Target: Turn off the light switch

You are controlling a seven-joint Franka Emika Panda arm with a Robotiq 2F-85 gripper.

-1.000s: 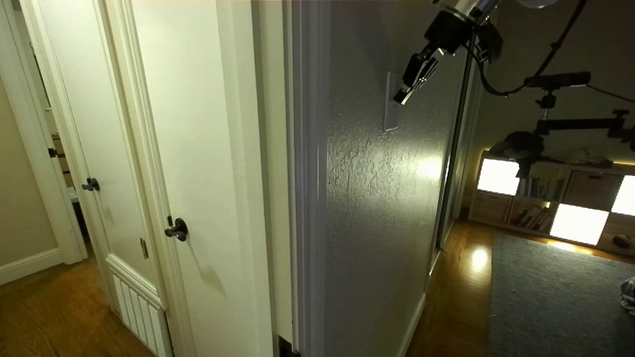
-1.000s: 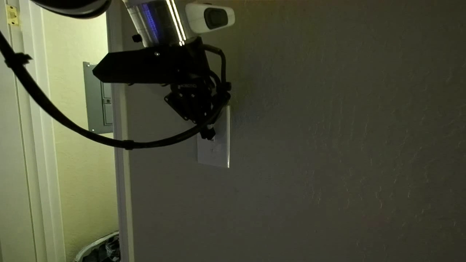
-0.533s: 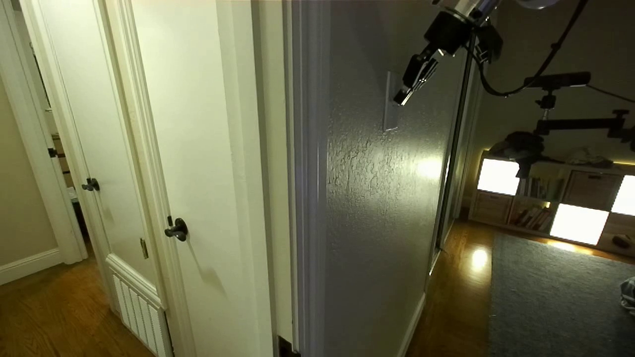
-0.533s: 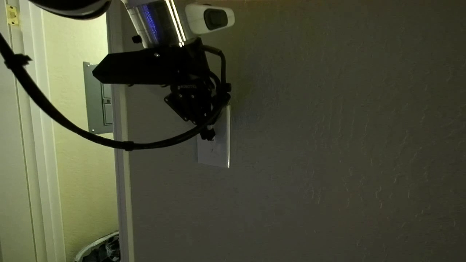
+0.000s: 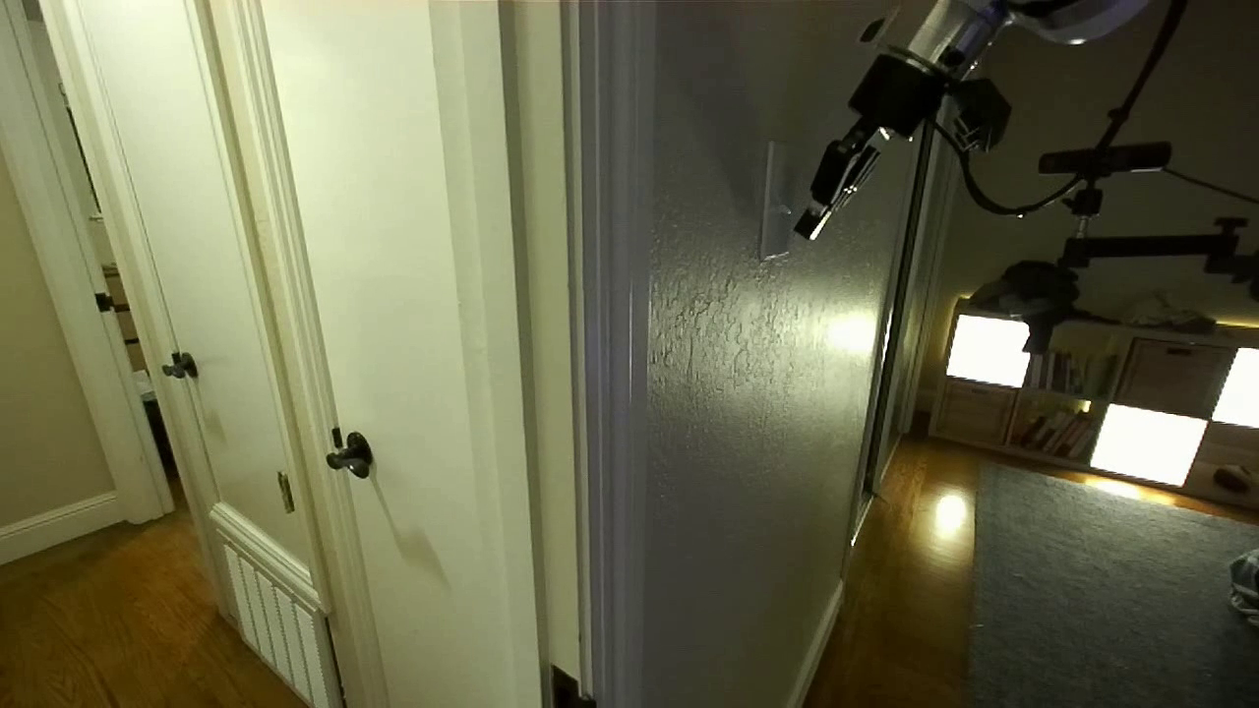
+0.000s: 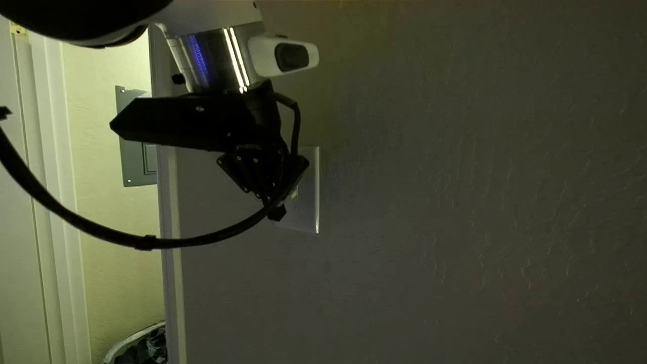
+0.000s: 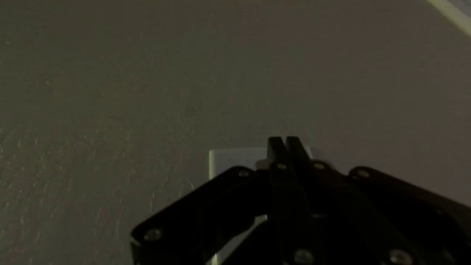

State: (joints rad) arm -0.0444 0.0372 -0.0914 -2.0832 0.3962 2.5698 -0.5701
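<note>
In an exterior view the light switch (image 5: 774, 197), its long axis upright on the wall (image 5: 733, 403), lies just left of the gripper (image 5: 810, 224), whose fingers (image 7: 275, 150) stand nearly together, holding nothing; pressing it probably needs a leftward reach

Wood floor (image 5: 900, 580) carrying grey rug (image 5: 1102, 590), cube shelf (image 5: 1067, 393).

Exterior views, two, sharing wall (image 6: 455, 202), light switch (image 6: 306, 217) and gripper (image 5: 810, 225): in an exterior view, raised near the wall's trimmed edge (image 5: 618, 393), raking downward along the surface; in an exterior view, close, facing it more squarely, that edge at left. Wrist view, nearest by my eye: behind the gripper, facing the wall, light switch running off the bottom edge.
</note>
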